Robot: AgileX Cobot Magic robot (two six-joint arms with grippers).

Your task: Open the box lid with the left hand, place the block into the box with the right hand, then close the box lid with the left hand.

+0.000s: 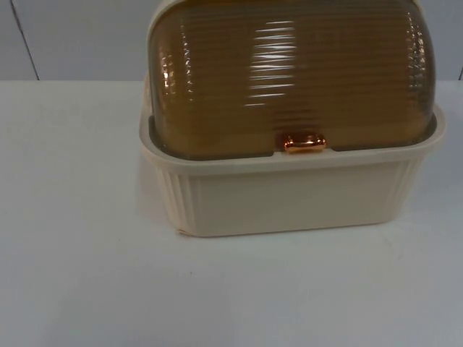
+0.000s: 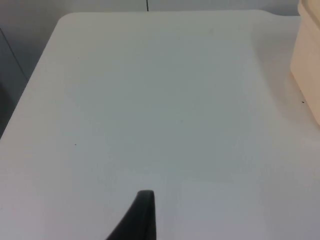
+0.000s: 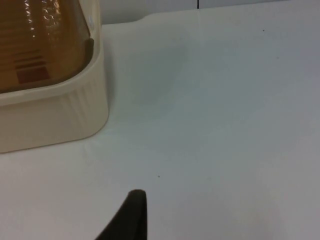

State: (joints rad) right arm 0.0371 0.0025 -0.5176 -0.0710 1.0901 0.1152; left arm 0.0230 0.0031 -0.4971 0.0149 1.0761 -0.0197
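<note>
The cream box (image 1: 289,199) has its amber lid (image 1: 289,72) down, handle (image 1: 304,143) untouched; every step remains. Left gripper (image 2: 142,215) and right gripper (image 3: 131,215) wait above the table (image 1: 72,275); whether either is wide or narrow cannot be told.

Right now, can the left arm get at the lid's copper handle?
Probably yes. The lid is shut, and its handle sits exposed at the front rim of the box. The left gripper hovers over bare table beside the box, nothing between.

Here's the cream ribbed box (image 1: 289,195) sitting on the white table (image 1: 79,275), its amber ridged domed lid (image 1: 289,79) shut down inside the rim, a shiny copper handle (image 1: 304,143) at the lid's front edge, grey partition wall (image 1: 72,36) behind.
</note>
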